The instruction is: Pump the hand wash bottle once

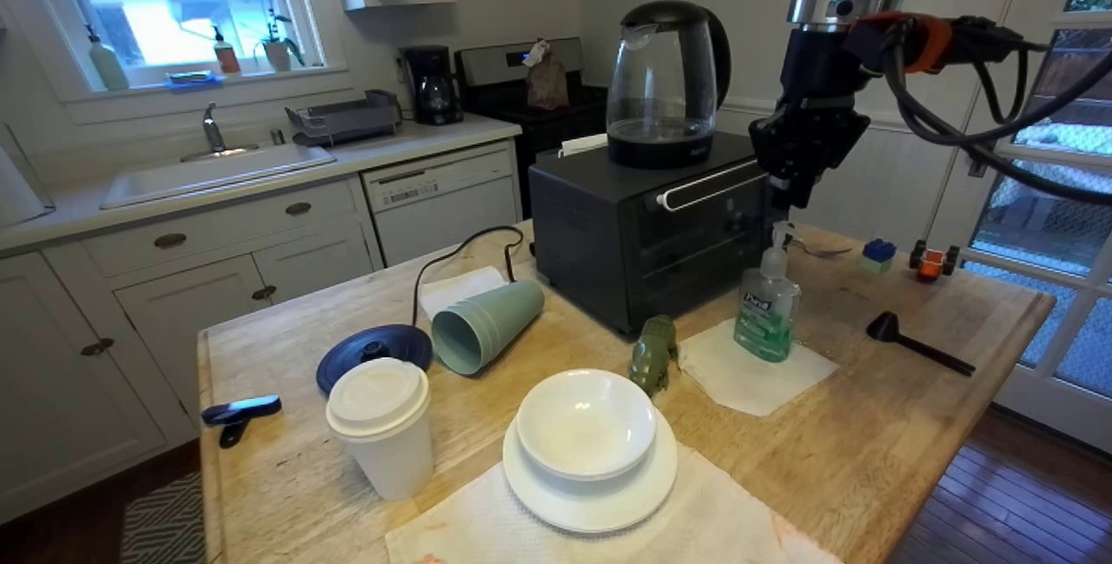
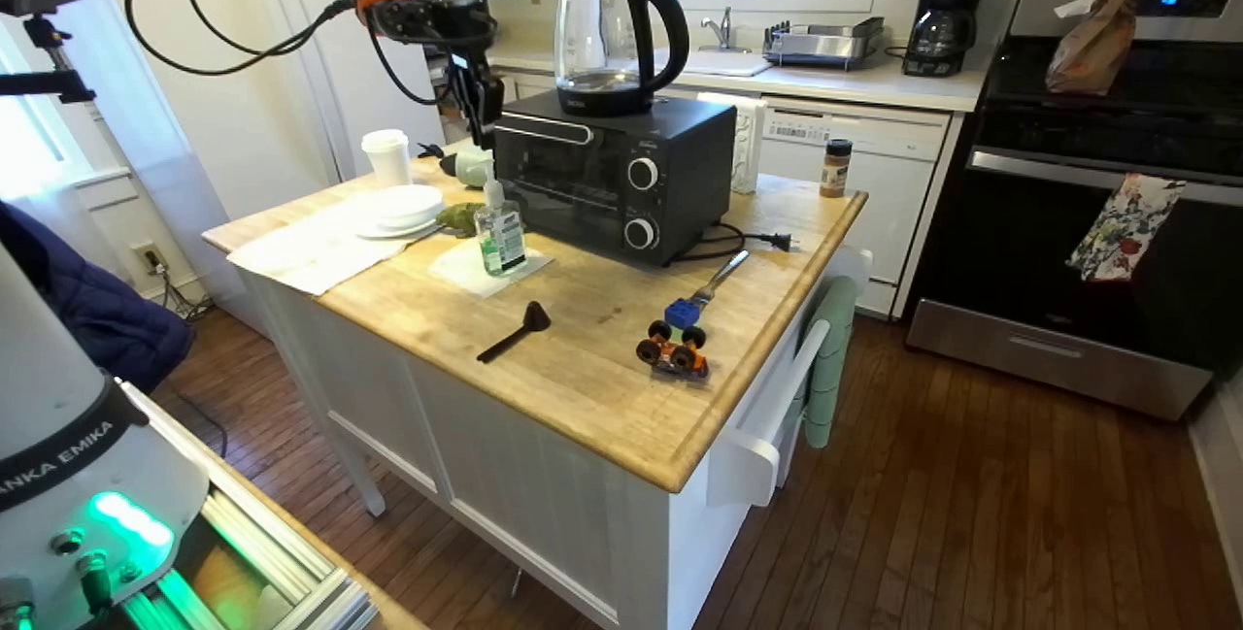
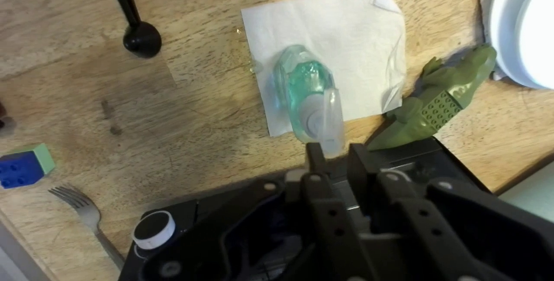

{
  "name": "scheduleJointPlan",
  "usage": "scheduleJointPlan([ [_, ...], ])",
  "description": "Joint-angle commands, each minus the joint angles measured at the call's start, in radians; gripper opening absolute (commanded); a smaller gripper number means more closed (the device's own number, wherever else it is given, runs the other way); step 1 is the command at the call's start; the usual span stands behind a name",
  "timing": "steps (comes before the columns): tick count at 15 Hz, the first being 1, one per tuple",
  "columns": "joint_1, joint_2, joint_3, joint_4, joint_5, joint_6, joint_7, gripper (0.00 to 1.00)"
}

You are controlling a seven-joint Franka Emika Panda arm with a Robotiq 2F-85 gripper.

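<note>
Just in front of the toaster oven point(image 1: 630, 238), the Purell pump bottle point(image 1: 766, 314) stands upright on a napkin point(image 3: 359, 56), the claw point(image 3: 336, 151) just above it, jaws slightly parted, close to the oven. A glass kettle point(image 1: 665, 86) tops the oven; a green toy reptile point(image 3: 433, 104) lies near its front corner, a fork point(image 3: 90, 217) near its knobs point(image 2: 642, 174).
</note>
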Motion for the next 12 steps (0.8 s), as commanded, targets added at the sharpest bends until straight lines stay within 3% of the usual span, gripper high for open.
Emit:
scheduleJointPlan([
  [1, 0.000, -0.008, 0.014, 0.009, -0.029, -0.067, 0.066, 0.00],
  [12, 0.000, 0.022, 0.017, -0.002, -0.054, -0.008, 0.094, 0.00],
])
